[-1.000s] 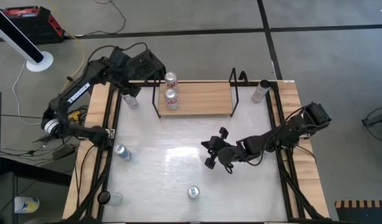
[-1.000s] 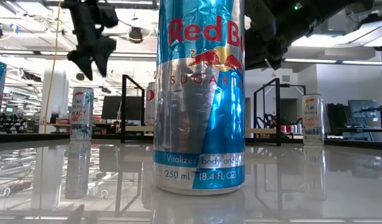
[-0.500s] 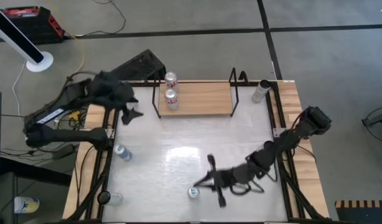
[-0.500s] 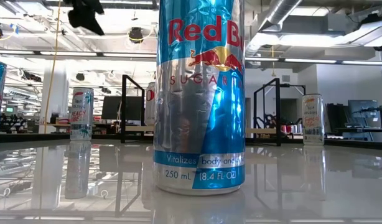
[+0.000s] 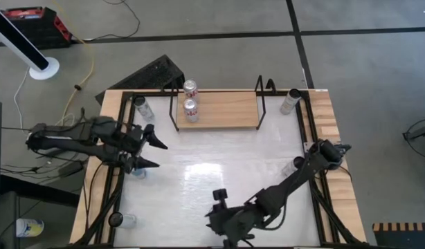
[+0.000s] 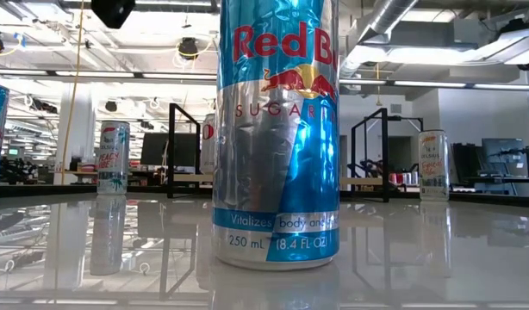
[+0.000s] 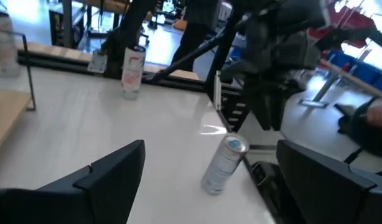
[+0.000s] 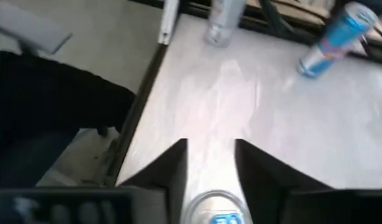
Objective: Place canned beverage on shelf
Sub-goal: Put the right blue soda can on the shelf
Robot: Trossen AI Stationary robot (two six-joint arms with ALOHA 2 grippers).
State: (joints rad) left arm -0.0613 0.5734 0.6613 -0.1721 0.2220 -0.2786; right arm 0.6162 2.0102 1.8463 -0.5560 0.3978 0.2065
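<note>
progress: two red-and-white cans [image 5: 190, 99] already stand on the light-wood shelf with black end rails [image 5: 223, 109], others wait on the white tabletop | left gripper [image 5: 155, 153]: spread wide, empty, near the left edge | right gripper [image 8: 209, 163]: part-open, fingers above a blue-and-silver can [image 8: 211, 211], empty

shelf [image 5: 223, 111]: light-wood board with black end rails, at the table's far edge.
cans on shelf [image 5: 190, 109]: two, upright, at its left end.
Red Bull can [image 6: 276, 129]: blue-silver, upright, near edge of table.
</note>
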